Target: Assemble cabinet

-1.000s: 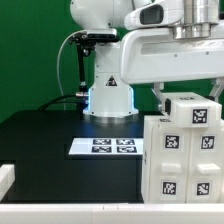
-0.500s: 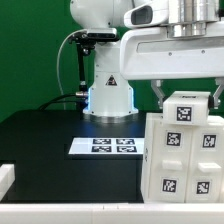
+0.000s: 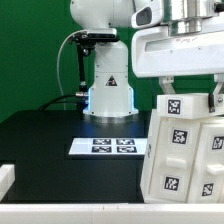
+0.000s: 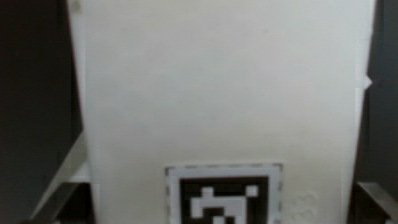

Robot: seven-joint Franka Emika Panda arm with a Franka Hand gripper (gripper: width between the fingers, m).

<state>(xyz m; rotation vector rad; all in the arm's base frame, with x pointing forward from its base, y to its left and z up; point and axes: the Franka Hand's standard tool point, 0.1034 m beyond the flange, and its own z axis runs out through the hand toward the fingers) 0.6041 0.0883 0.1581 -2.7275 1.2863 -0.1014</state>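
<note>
Table (image 3: 40,135): black, fills the lower half of the exterior frame. Cabinet (image 3: 187,145): white, tagged, tilted, at the exterior view's lower right, filling most of the wrist view (image 4: 214,90). Gripper (image 3: 190,88): upper right, fingers either side of the cabinet's top block, jaws closed on it. Marker board (image 3: 108,146): flat on the table, centre frame, just beside the cabinet

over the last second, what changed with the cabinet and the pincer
The pincer and the cabinet shifted together toward the exterior view's right, and the cabinet now leans more. The fingers flank its top block as before; whether they clamp it is unclear. The marker board and the black table stayed put.
</note>
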